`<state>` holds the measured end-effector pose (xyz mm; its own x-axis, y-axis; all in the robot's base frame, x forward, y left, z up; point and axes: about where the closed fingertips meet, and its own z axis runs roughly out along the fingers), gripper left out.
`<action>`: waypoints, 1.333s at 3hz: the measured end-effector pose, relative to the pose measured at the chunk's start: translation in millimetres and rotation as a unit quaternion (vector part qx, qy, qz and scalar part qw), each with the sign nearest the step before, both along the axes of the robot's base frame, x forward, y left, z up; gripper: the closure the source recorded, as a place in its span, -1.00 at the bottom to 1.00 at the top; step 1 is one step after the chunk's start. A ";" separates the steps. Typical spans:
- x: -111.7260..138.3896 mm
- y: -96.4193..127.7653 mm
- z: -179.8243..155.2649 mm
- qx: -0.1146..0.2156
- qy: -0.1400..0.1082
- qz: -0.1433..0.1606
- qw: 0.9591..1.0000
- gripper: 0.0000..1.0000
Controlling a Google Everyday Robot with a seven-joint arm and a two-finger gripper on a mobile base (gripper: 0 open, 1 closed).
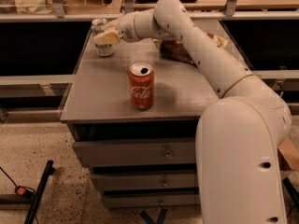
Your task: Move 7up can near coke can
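Gripper (107, 36) sits at the table's (100, 99) back left corner, at the 7up can (104, 49). Bare tabletop lies between it and the coke can (141, 87), front centre. A crumpled brown bag (174, 52) blocks the back middle.

Grey cabinet top (103, 97): matte, scuffed pale at mid-right. My gripper (108, 35) was over its far left corner. A crumpled brown snack packet (172, 53) lay at the far side, partly hidden. Below the top sat three stacked drawers (135, 153), each with a small centre knob (167, 155). Speckled floor (37, 143) lay left of the cabinet. A black bar (39, 192) lay slanted on it at lower left, with a small orange-red piece (21, 190) on a thin cable beside it. Blue tape marks (154, 216) showed at the cabinet's foot. A grey rail (37, 80) ran behind.
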<state>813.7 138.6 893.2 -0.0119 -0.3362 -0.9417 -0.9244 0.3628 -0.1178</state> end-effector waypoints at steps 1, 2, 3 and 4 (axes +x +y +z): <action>1.1 1.1 -0.8 0.003 0.006 0.002 1.000 0.30; 1.9 -5.0 -0.7 0.002 0.016 0.016 1.000 0.74; -6.5 -36.7 10.9 0.002 0.011 0.051 0.999 1.00; -35.1 -83.6 23.6 0.002 0.001 0.092 0.996 1.00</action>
